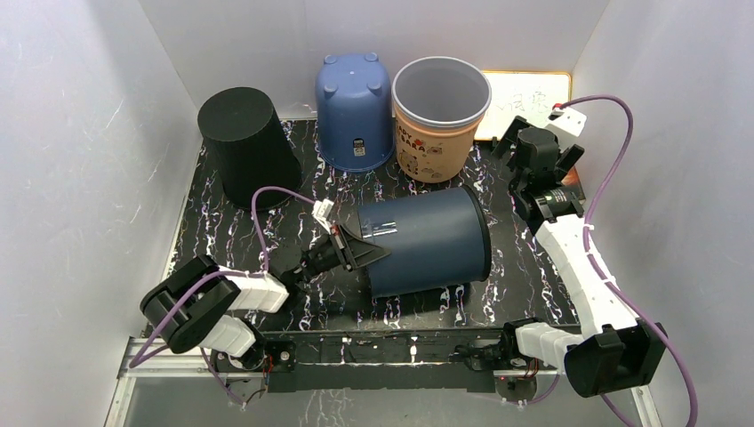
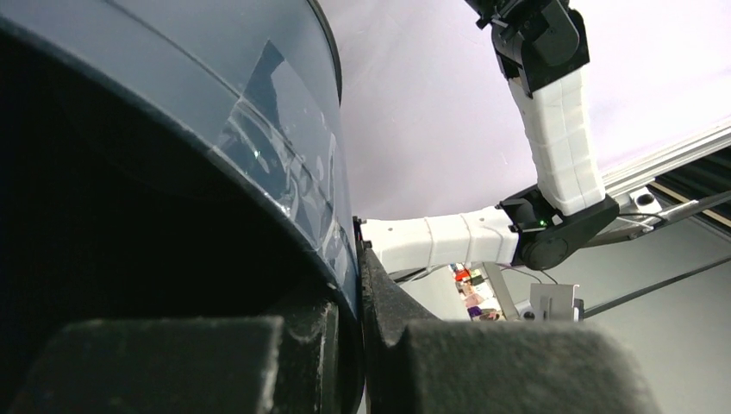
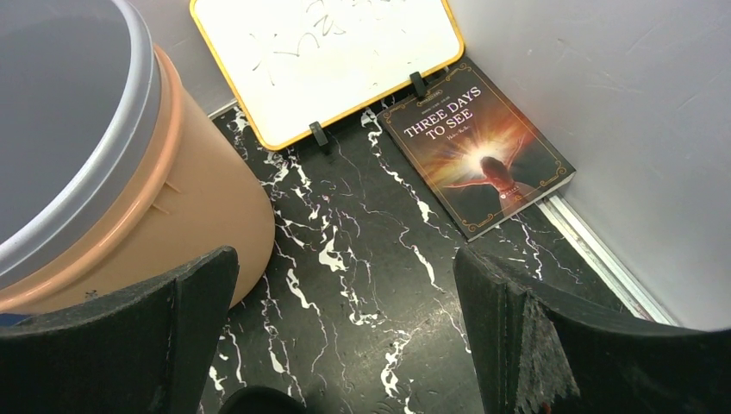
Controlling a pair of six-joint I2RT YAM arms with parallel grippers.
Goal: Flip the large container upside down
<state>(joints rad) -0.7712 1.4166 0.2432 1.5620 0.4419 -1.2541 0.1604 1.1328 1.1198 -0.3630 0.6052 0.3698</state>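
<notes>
The large dark navy container (image 1: 427,240) lies on its side in the middle of the black marble table (image 1: 525,276), its open rim pointing left. My left gripper (image 1: 356,252) is shut on the wall at its left end. In the left wrist view the container wall (image 2: 259,112) is pinched between my two pads, at the gripper (image 2: 358,345), one pad on the dark side and one on the outer side. My right gripper (image 1: 523,151) is open and empty over the back right of the table, its jaws spread wide above bare marble in the right wrist view (image 3: 345,267).
A black container (image 1: 244,142) and a blue one (image 1: 354,111) stand upside down at the back. An orange bucket (image 1: 440,124) stands upright beside them, also in the right wrist view (image 3: 129,198). A whiteboard (image 3: 328,52) and a book (image 3: 478,147) sit at the back right. White walls enclose the table.
</notes>
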